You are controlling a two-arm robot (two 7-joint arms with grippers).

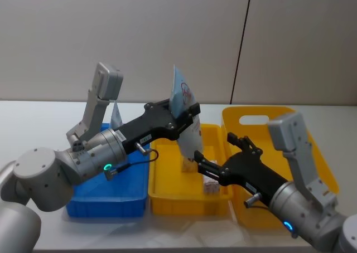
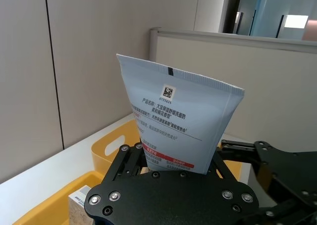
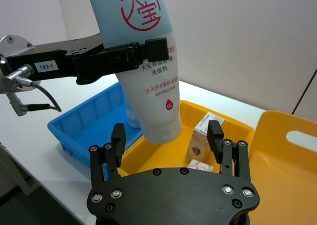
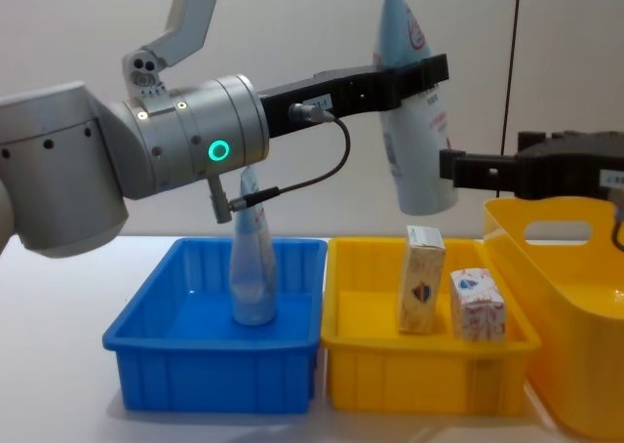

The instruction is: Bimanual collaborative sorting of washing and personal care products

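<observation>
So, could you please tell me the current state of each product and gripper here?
left gripper: shut on held pouch, above yellow bin
held pouch: lifted, cap end down
right gripper: open, near held pouch's lower end
second pouch: upright in blue bin
cream carton: upright in yellow bin
small box: upright beside cream carton

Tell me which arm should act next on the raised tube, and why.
Likely right. The right claw sits open beside the free lower end of the tube, placed to take it. The left claw is shut around the tube's middle, holding it up.
</observation>
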